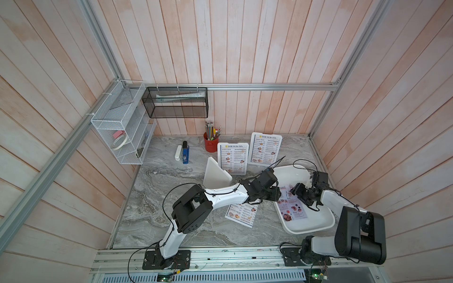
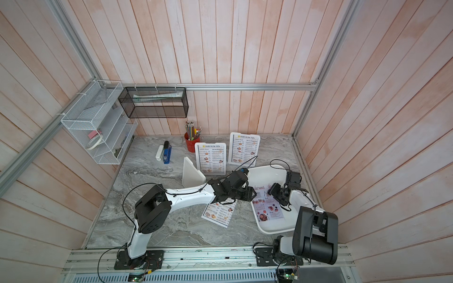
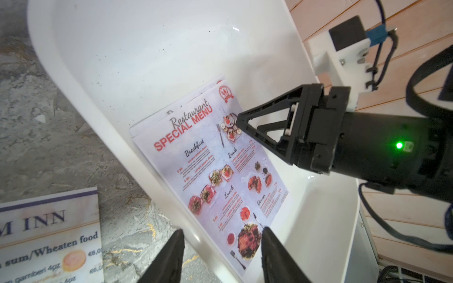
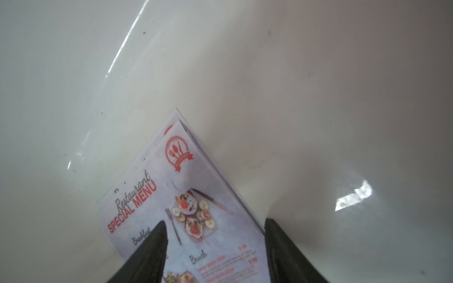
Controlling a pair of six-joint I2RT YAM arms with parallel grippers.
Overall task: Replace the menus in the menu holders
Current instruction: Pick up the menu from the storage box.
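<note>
Special menus (image 3: 215,171), a slightly fanned lilac stack, lie in the white tray (image 3: 147,49), directly under both grippers. The right gripper (image 4: 215,221) has its jaws apart and nothing clamped. One finger (image 4: 152,245) is over the printed face and the other is just past the stack's edge on bare tray. The left gripper (image 3: 221,231) faces it across the stack, jaws likewise parted and empty, with the tray rim and the stack's lower corner between its fingers. Just beside that gripper, outside the tray, a loose Dim Sum Inn sheet (image 1: 241,214) lies flat on the table. Well apart from both grippers stand a nearer holder (image 1: 221,146) and a farther holder (image 1: 255,136), each showing a Dim Sum Inn page. A third holder (image 1: 215,175) shows only its white back.
</note>
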